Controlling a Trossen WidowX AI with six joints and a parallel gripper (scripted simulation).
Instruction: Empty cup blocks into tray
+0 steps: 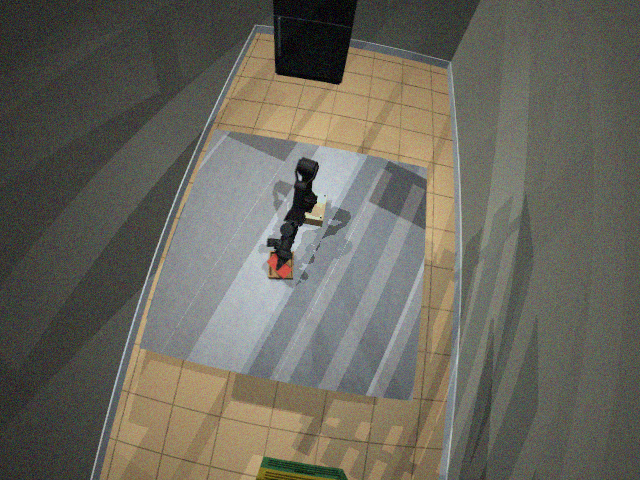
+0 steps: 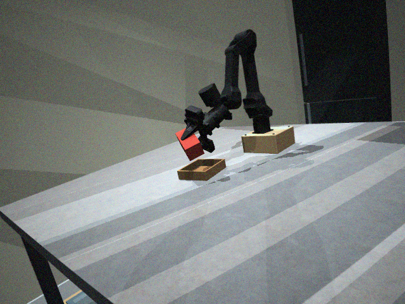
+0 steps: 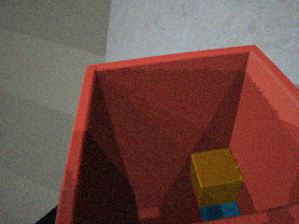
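Observation:
The red cup (image 1: pixel 283 271) (image 2: pixel 188 141) (image 3: pixel 173 98) is tilted well over to one side in the air. My gripper (image 2: pixel 196 144) is shut on it. In the exterior view the cup is above the far left part of the tray (image 2: pixel 192 176) (image 1: pixel 280 278), clear of it. The wrist view looks into its open mouth: a yellow block (image 3: pixel 217 170) and a blue block (image 3: pixel 220 210) are inside, deep down. A small red patch (image 3: pixel 149 213) also shows there; I cannot tell whether it is a block. I see no block in the visible part of the tray.
The wooden arm base (image 1: pixel 315 212) (image 2: pixel 259 144) stands on the table behind the tray, on the far side from the cup. The table edge (image 2: pixel 55 256) is at the lower left in the exterior view. Striped shadows cross the table.

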